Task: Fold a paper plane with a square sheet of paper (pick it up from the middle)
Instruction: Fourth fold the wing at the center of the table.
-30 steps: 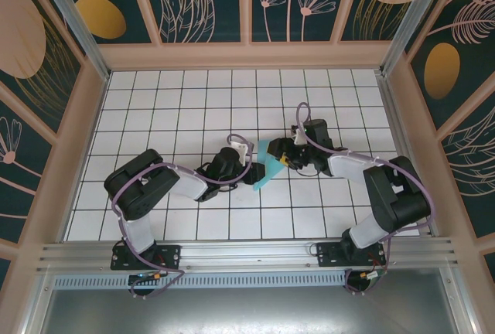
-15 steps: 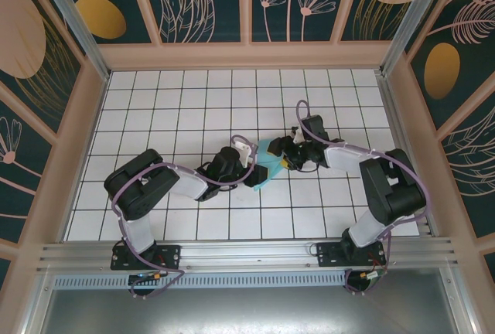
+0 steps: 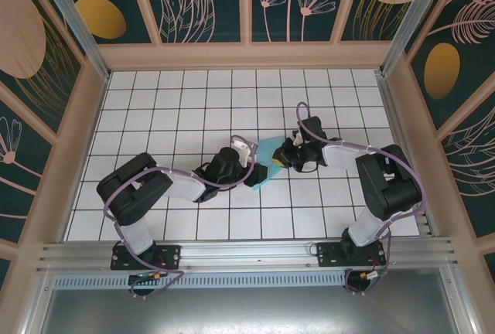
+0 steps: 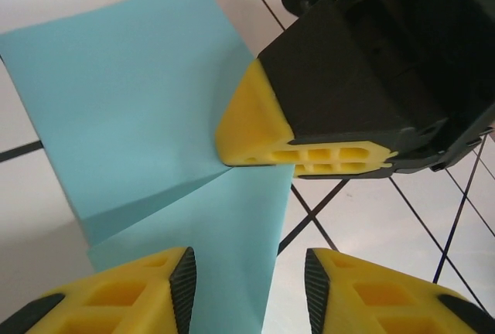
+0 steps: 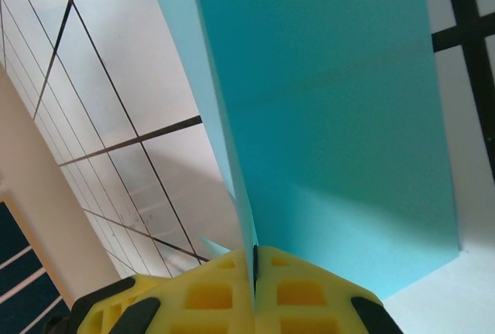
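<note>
The square sheet of paper (image 3: 267,159), light blue and folded over along a crease, lies mid-table between both arms. My right gripper (image 3: 279,157) is shut on the paper's right edge; in the right wrist view its yellow fingers (image 5: 209,295) pinch the thin sheet (image 5: 332,117), which stands up from the jaws. My left gripper (image 3: 252,167) is at the paper's left side, open. In the left wrist view its fingertips (image 4: 179,284) straddle the paper's lower edge (image 4: 224,257) without touching, and the right gripper's yellow fingers (image 4: 263,129) pinch the paper's edge.
White grid-tiled table (image 3: 178,110) enclosed by tall wood-framed walls (image 3: 244,56). Both arms' elbows reach out to the sides, left (image 3: 128,191) and right (image 3: 390,179). A metal rail (image 3: 247,253) runs along the near edge.
My right gripper went from open to shut on the paper's edge. My left gripper's jaws opened wider and it rose slightly.
</note>
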{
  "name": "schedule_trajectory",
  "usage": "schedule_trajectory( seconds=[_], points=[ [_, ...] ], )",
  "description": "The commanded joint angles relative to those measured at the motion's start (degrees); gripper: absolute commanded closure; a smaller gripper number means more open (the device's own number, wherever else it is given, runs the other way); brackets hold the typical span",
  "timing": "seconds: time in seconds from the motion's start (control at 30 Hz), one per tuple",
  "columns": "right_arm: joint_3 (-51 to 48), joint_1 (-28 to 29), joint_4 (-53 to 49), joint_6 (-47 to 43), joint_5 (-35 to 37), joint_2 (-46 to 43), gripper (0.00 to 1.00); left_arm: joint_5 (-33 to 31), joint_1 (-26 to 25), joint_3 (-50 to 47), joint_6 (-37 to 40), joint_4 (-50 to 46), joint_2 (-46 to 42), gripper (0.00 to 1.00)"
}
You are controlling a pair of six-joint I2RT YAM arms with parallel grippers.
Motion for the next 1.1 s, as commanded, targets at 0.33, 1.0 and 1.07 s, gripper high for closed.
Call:
schedule_trajectory(
  seconds=[0.33,1.0,1.07],
  points=[
    [1.80,-0.12,-0.25,9.81,2.85,-1.76,1.00,-14.07,-5.73,2.87,10.52,-8.53,-0.88,0.53],
    [2.20,-0.53,-1.46,11.53,0.51,-0.44,0.83,-26.38,-9.69,4.96,16.74,-7.89,5.37,0.70],
    [2.40,-0.64,-1.80,11.20,0.64,-0.47,0.81,-26.16,-9.73,4.59,17.18,-7.68,5.02,0.73]
  ],
)
